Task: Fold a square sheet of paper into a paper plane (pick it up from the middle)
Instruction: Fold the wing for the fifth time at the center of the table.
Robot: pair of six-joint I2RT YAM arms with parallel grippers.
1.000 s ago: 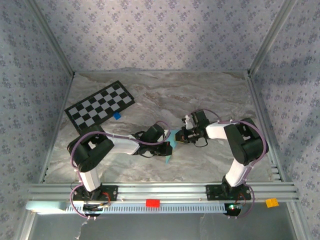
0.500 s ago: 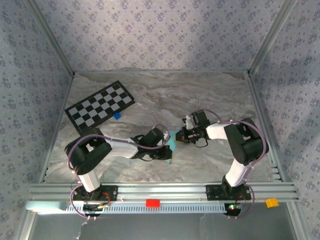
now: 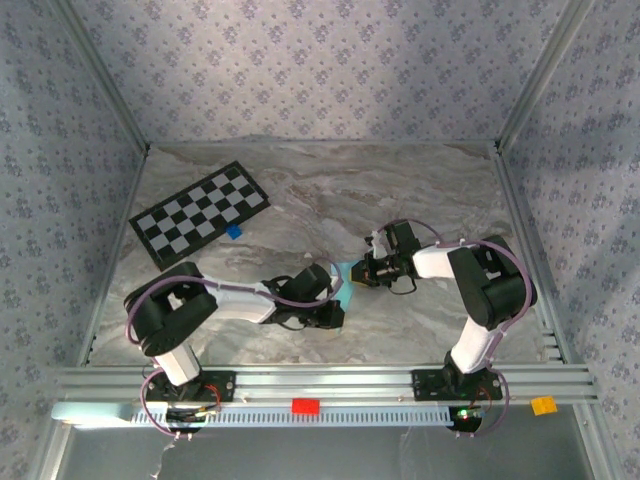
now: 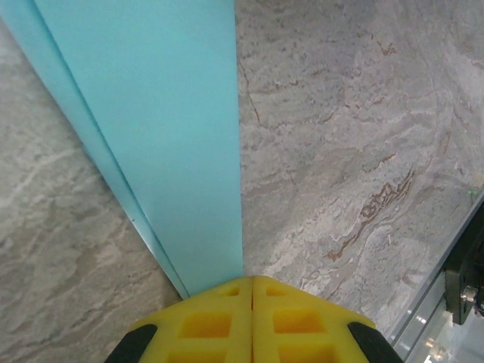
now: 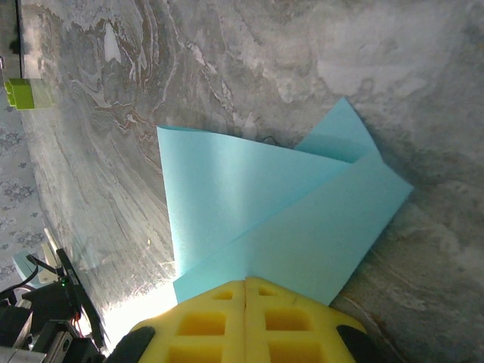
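Marble table (image 3: pixel 420 190) spreads across the frame, checkerboard card (image 3: pixel 200 213) upper left. The folded blue paper sheet (image 3: pixel 345 280) sits dead centre. Left gripper (image 4: pixel 252 281) and right gripper (image 5: pixel 246 283) both press down on it, jaws shut.

No legible text, label or number anywhere.

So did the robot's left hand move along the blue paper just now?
Yes. The left hand slid a little toward the near rail, farther from the checkerboard card, with its shut tips on the blue paper.
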